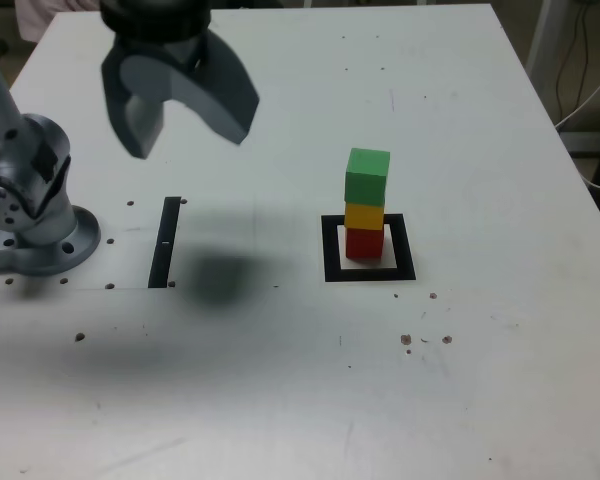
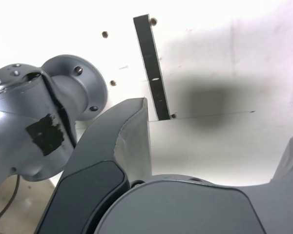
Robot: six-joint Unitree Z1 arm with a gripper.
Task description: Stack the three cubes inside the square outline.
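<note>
My gripper point(image 1: 185, 105) hangs spread and empty at the exterior view's upper left, while the green cube point(image 1: 367, 177), yellow cube point(image 1: 364, 216) and red cube point(image 1: 364, 242) stand stacked in the square outline point(image 1: 331, 250) at centre right, so I judge stacking done and nothing left but to keep clear.

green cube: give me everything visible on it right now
The green cube is a small solid-green block, matte, with no markings visible. It sits on top of the stack, resting on the yellow cube, which rests on the red cube inside the square outline. It looks roughly level but slightly offset or turned against the cubes below. Nothing else touches it: the gripper hangs open, well off to the exterior view's left. The wrist view does not show it.
</note>
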